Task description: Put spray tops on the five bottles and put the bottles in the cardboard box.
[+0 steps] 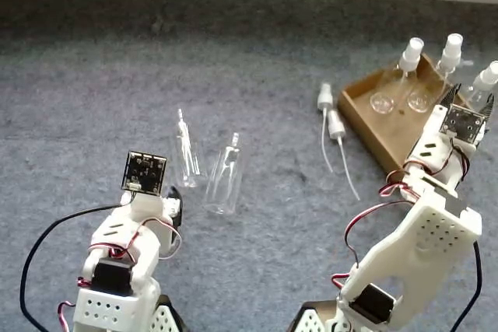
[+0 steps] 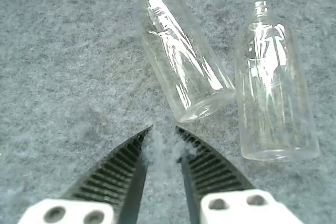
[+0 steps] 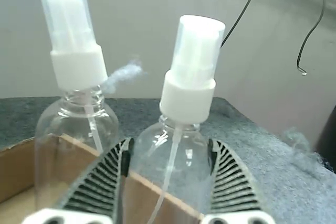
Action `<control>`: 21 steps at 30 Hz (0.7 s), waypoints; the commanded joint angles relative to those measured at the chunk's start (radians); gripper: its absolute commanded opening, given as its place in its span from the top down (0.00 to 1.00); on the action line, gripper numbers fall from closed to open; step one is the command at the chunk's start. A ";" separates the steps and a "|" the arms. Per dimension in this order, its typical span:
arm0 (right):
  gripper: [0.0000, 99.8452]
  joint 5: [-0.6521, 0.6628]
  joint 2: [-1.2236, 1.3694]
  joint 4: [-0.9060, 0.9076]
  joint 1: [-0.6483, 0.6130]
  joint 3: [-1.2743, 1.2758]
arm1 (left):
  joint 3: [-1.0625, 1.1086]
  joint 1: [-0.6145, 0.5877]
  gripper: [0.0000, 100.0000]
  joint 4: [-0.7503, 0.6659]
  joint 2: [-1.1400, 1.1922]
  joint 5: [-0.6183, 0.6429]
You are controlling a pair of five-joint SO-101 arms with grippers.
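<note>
The right gripper [image 3: 169,142] clasps a capped bottle [image 3: 184,129] upright at the box [image 1: 393,134] (two stand inside); the left gripper [image 2: 164,128], barely parted and empty, faces two lying bottles [image 2: 184,61].

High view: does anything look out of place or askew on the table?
Nothing damaged or spilled. Two uncapped bottles lie on their sides on the carpet, two loose spray tops lie beside the cardboard box: unfinished work, not a fault. Odd: a tuft of grey fluff shows between two capped bottles.
</note>
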 commanded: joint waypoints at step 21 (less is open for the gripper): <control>0.85 0.015 -0.019 -0.018 -0.002 -0.038 | 0.021 -0.013 0.96 -0.026 -0.013 -0.012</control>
